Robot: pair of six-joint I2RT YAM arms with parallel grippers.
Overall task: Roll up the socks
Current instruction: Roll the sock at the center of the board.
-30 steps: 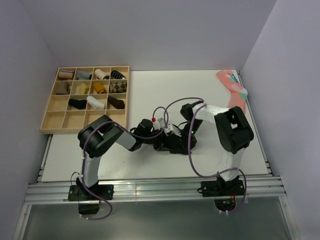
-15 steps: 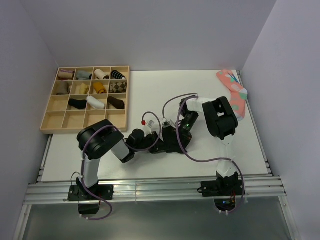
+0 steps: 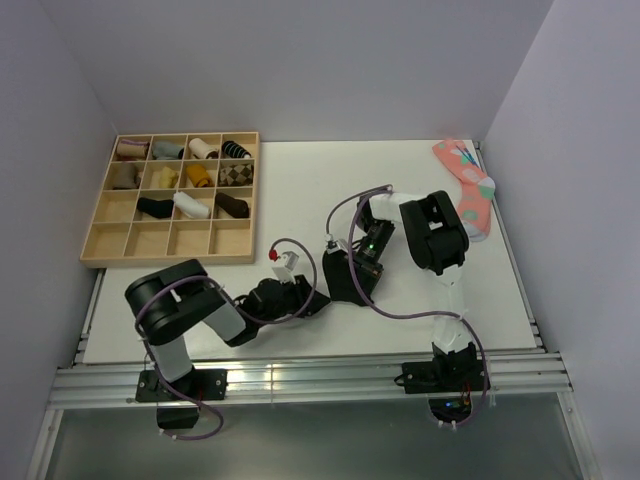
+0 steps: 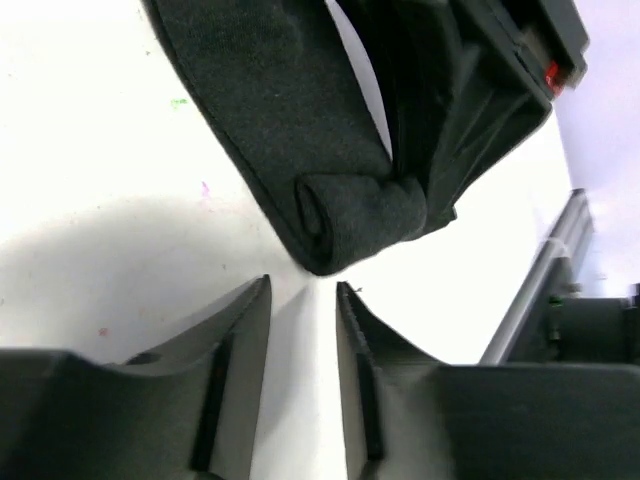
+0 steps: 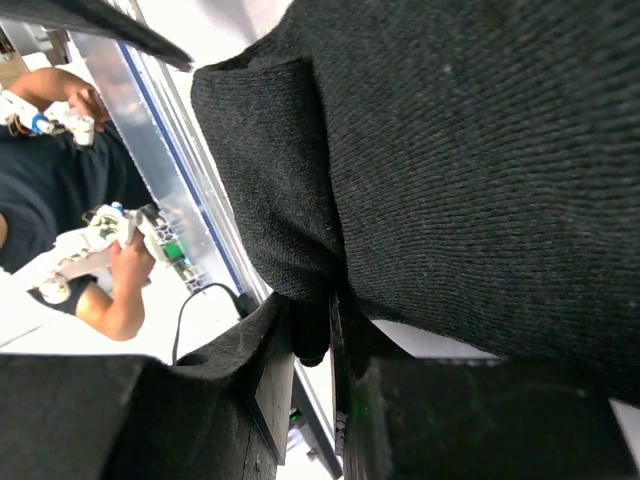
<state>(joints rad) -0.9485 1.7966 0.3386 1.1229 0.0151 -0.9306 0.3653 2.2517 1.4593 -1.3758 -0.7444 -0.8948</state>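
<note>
The black sock (image 4: 290, 120) lies mid-desk, near the front edge, with 1 end already curled into a short roll (image 4: 350, 212) and the rest flat behind it. So the rolling looks begun, not finished.

The right pincer (image 5: 311, 312) is clamped tight on a fold of that sock (image 5: 450, 150), with fabric squeezed between its 2 fingers. That looks like the anchoring grip, holding the sock so the curl cannot spring back.

The left pincer (image 4: 300, 292) sits low on the desk (image 3: 290, 180), its jaws only narrowly parted and nothing between them. Its tips point straight at the roll and stop just short of it. It seems lined up to nudge or pinch the curl and carry it further along the flat part.

From above, both arms fold in toward the same dark bundle, close together, so crowding is the risk here.

Well apart at the far right edge lies a pink sock (image 3: 465, 180), flat and unrolled, likely the mate or the next job. At far left the tray (image 3: 170, 261) holds rolled socks in its compartments, with the near row bare.
</note>
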